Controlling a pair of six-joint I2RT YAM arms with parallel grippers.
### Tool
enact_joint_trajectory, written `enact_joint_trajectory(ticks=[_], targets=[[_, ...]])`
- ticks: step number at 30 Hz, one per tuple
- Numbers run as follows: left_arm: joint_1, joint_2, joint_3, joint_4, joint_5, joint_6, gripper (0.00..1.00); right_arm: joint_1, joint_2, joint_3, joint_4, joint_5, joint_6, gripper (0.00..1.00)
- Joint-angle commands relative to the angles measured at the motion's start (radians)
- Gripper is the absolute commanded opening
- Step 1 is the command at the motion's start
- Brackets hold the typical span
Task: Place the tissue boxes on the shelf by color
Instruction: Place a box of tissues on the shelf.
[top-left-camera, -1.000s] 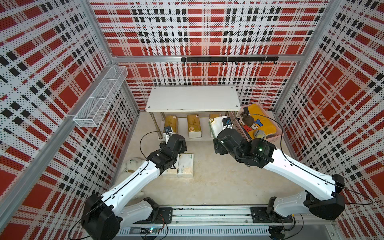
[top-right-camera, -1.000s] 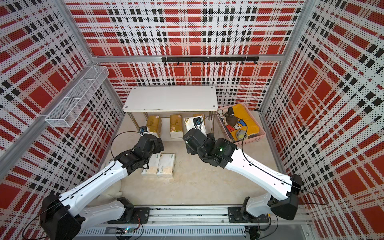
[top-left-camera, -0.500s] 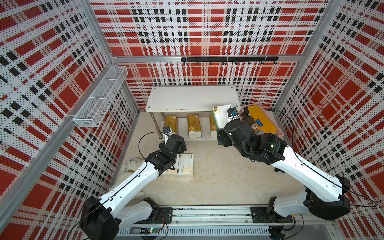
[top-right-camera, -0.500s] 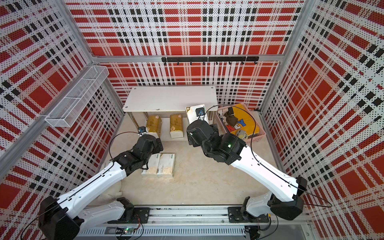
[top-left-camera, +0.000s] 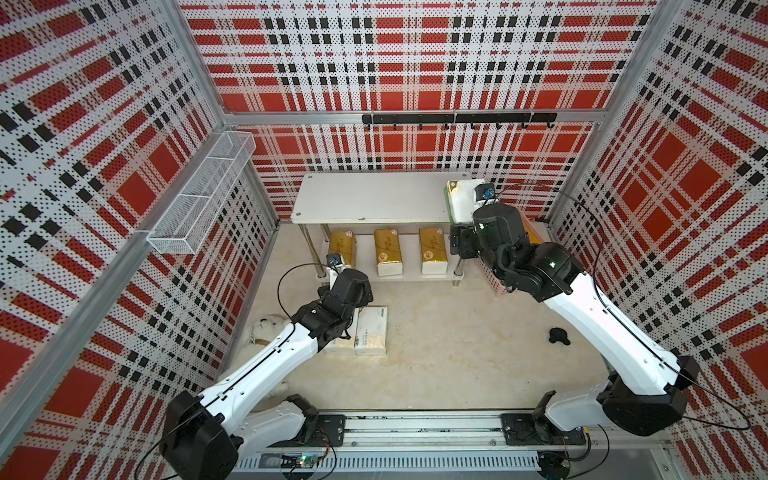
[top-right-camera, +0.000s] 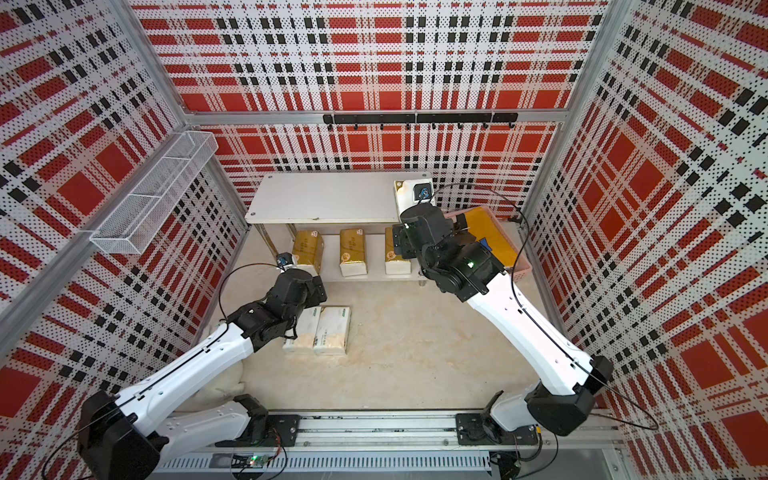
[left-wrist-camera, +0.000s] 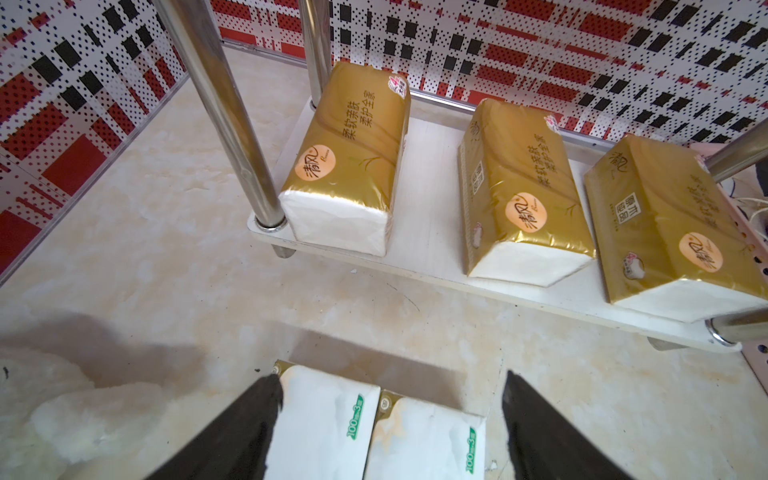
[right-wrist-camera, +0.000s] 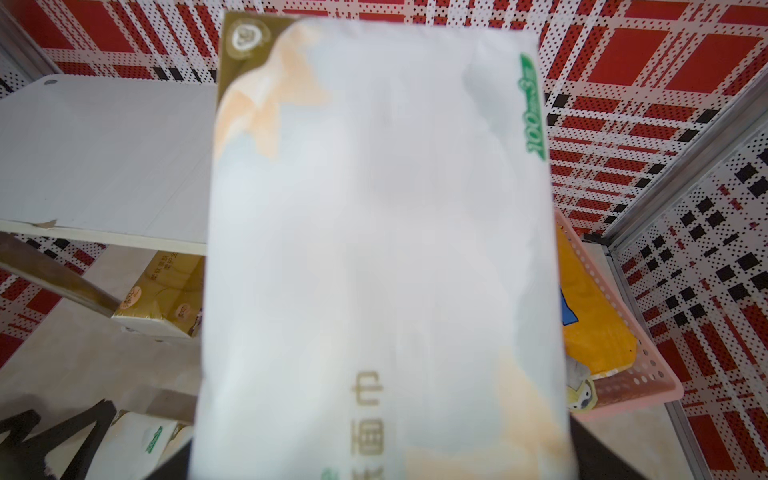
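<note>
Here a white tissue pack (top-left-camera: 459, 199) is clamped in the right gripper (right-wrist-camera: 380, 457), over the right end of the shelf's top board (top-left-camera: 374, 197). Three gold tissue packs (top-left-camera: 388, 257) line the lower board (left-wrist-camera: 432, 174). The left gripper (left-wrist-camera: 392, 380) hangs open above two white packs (left-wrist-camera: 328, 419) on the floor.

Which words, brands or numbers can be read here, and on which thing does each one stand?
"清风": round logo on the gold packs.
"柔软亲肤 柔护全家": along the gold packs.
"100" and "3": green label on the floor white packs and the lifted white pack.
"面巾": lifted white pack, blurred.
Remaining small print: unreadable.
</note>
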Motion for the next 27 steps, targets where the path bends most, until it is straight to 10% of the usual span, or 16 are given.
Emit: enact_joint_trajectory(ticks=[1, 27], targets=[[-0.008, 0.009, 0.021, -0.01, -0.021, -0.007, 0.87, -0.03, 0.059, 0.039, 0.083, -0.06, -0.043, 0.86], [-0.005, 0.016, 0.019, -0.039, -0.039, -0.017, 0.87, -0.18, 0.257, 0.24, 0.14, -0.23, -0.035, 0.87]])
